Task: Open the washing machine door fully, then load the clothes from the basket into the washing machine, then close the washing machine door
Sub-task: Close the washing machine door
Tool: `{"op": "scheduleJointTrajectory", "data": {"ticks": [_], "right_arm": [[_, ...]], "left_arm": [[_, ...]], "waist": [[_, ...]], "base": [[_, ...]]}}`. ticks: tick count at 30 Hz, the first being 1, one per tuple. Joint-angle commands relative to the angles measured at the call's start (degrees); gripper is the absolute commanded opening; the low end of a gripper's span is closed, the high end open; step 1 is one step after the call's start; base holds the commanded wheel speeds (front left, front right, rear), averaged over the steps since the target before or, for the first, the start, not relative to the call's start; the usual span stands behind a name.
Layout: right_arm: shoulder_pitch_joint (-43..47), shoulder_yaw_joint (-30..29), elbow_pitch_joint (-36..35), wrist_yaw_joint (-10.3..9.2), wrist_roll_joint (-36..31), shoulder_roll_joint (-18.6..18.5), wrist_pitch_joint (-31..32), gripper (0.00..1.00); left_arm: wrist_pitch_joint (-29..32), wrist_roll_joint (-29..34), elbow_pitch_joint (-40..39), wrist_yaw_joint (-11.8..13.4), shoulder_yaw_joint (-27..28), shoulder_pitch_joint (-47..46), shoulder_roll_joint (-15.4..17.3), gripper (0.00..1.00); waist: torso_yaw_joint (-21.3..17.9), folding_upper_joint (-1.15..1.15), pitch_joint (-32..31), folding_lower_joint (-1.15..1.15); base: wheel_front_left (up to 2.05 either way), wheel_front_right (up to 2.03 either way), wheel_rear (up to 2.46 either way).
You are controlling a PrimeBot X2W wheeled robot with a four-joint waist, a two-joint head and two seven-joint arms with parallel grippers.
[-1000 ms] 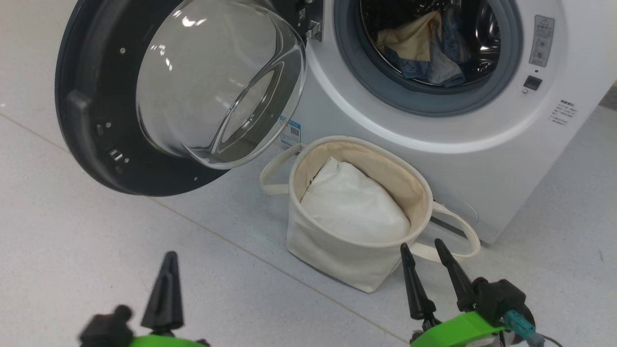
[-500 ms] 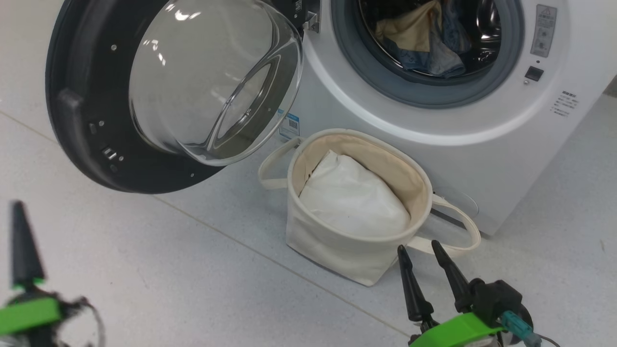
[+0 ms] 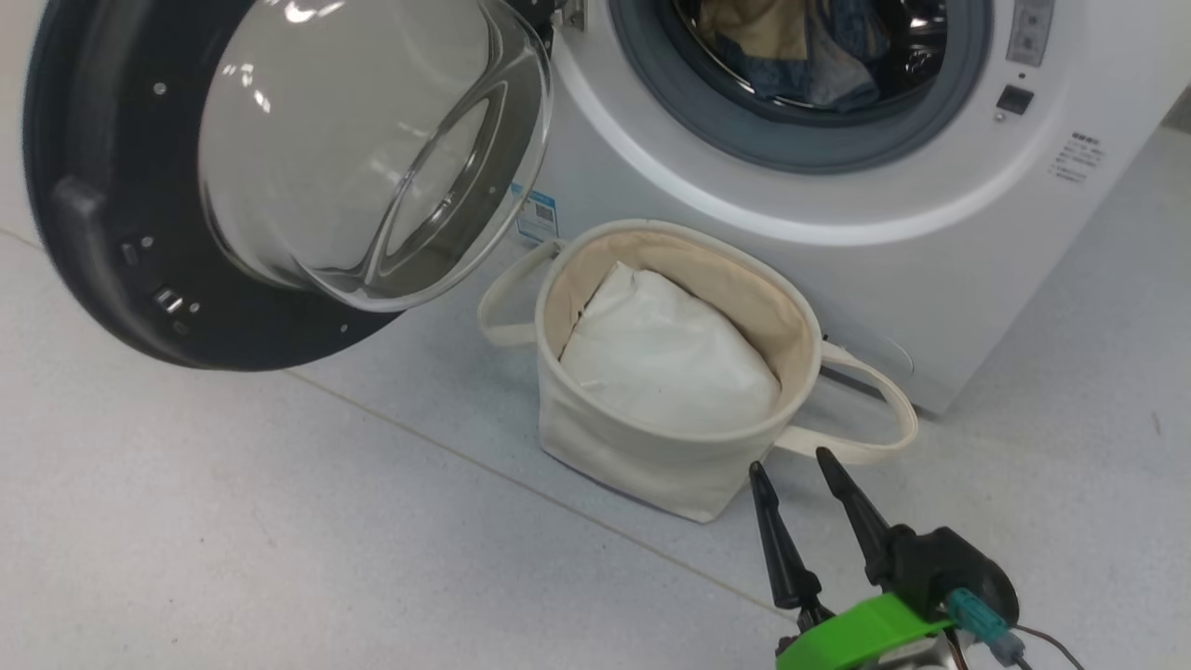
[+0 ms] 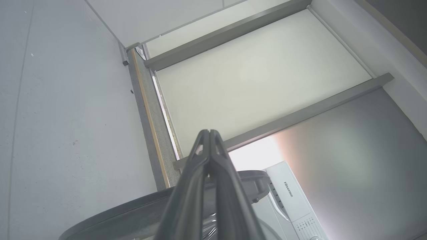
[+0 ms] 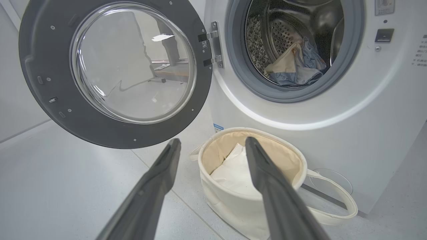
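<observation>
The washing machine door (image 3: 102,186) hangs swung wide open at the left, its glass bowl facing me. It also appears in the right wrist view (image 5: 43,66), and its rim (image 4: 133,213) runs below my left gripper (image 4: 209,132), which is shut on nothing. The washing machine (image 3: 930,233) (image 5: 367,116) stands at the upper right. Light-blue and beige clothes (image 3: 800,56) (image 5: 293,66) lie in its steel drum. The cream basket (image 3: 651,465) (image 5: 233,206) stands on the floor before the machine. My right gripper (image 3: 791,463) (image 5: 212,141) hovers open just short of the basket's near side.
A plain white pillow-like bundle (image 3: 665,363) (image 5: 233,170) lies in the basket. One loop handle (image 3: 875,409) sticks out from the rim on each side. Grey tiled floor (image 3: 233,521) spreads left of the basket. Pale wall panels with grey bars (image 4: 260,73) rise behind the machine.
The head camera has shifted, so the whole scene slid left and up. My shut left gripper swung out to the left and left the head view. The right gripper holds its place.
</observation>
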Motion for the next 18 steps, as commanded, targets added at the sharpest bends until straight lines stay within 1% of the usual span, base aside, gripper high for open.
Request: {"op": "scheduleJointTrajectory", "data": {"ticks": [1, 2, 3, 6, 9, 13, 18], "right_arm": [[-2.4, 1.2, -1.9, 0.01, -0.6, 0.1, -0.3, 1.00], [-2.6, 1.2, -1.8, 0.01, -1.0, 0.1, -0.3, 1.00], [-2.8, 1.3, -1.4, 0.01, -1.7, 0.1, -0.3, 1.00], [-3.5, 1.3, -0.9, 0.01, -2.8, 0.1, -0.3, 1.00], [-4.3, 1.0, -0.9, 0.01, -3.7, 0.1, -0.3, 1.00], [-5.6, 0.5, -1.0, 0.01, -5.0, 0.1, -0.3, 1.00], [-6.5, 0.1, -0.8, 0.01, -6.4, 0.1, -0.3, 1.00]], "left_arm": [[0.7, -0.8, 0.0, -0.4, 2.7, -3.4, 3.9, 0.00], [1.3, -1.9, 2.8, -0.5, 3.3, -4.9, 4.7, 0.00], [2.4, -3.0, 8.0, -0.4, 3.9, -7.7, 6.5, 0.00], [3.2, -3.2, 14.2, -0.8, 3.8, -11.3, 8.9, 0.00], [3.2, -2.9, 19.3, -1.3, 3.4, -14.5, 10.5, 0.00], [3.6, -3.0, 24.4, -1.9, 3.0, -18.5, 11.8, 0.00], [5.8, -3.0, 29.4, -2.7, 1.4, -22.6, 12.0, 0.00]], "waist": [[-0.7, 0.00, 0.8, 0.00], [-1.0, 0.00, 1.3, 0.00], [-1.7, 0.00, 2.4, 0.00], [-3.0, 0.00, 4.2, 0.00], [-4.1, 0.00, 6.0, 0.00], [-5.7, 0.00, 7.9, 0.00], [-7.1, 0.00, 9.7, 0.00]], "base": [[0.00, 0.00, 0.00], [0.00, 0.00, 0.00], [0.00, 0.00, 0.00], [0.00, 0.00, 0.00], [0.00, 0.00, 0.00], [0.00, 0.00, 0.00], [0.00, 0.00, 0.00]]}}
